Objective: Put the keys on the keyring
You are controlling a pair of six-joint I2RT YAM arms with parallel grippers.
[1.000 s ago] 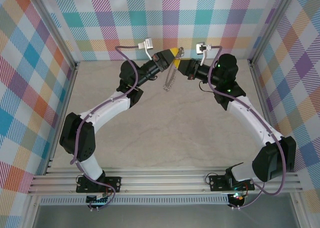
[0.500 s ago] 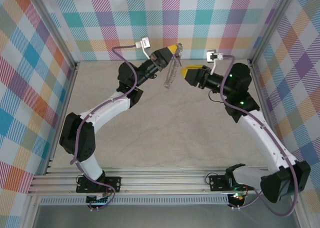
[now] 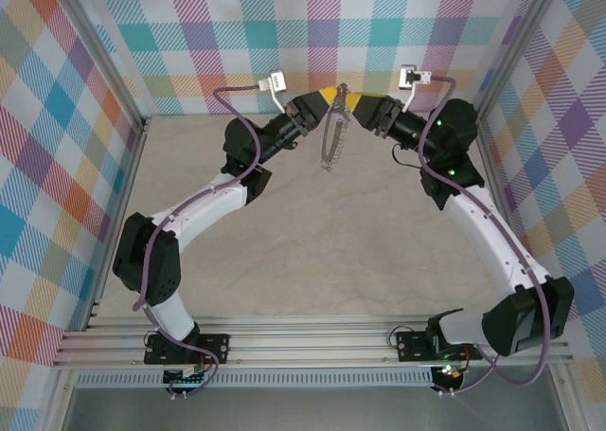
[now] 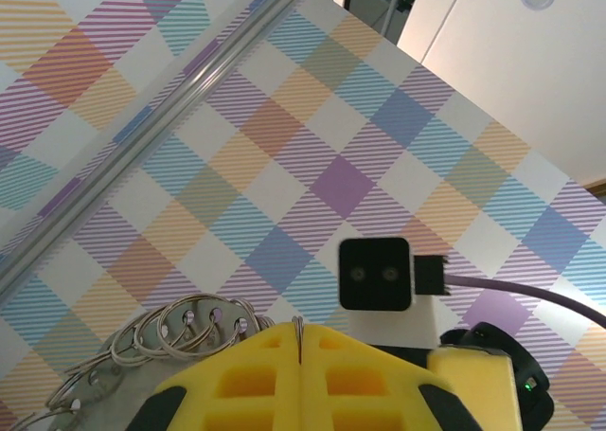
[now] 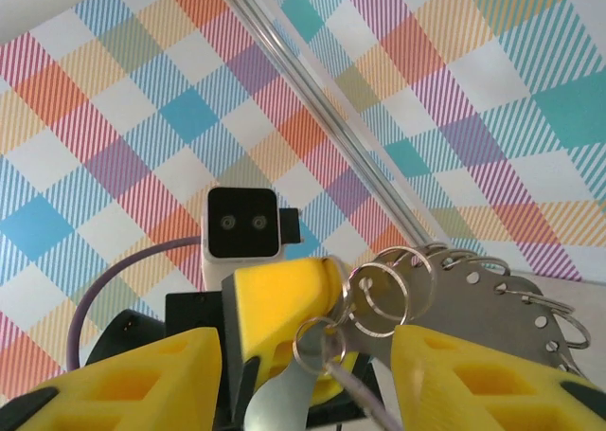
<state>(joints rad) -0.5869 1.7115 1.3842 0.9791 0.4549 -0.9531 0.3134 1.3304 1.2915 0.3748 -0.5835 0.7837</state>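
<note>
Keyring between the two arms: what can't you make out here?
- The key: top view, too small to find among the keyring fringe.
- Keyring's lower part: left wrist view, behind the yellow left jaws and cut by the bottom edge.
- Right jaws touching it: right wrist view, unclear.

Both arms stretched toward the far side, left claw clamped shut, right claw parted

So we've got the keyring hanging edge-on in mid-air, held by its top edge, a thin grey metal hoop with loads of little silvery rings fringing the rim.
</note>
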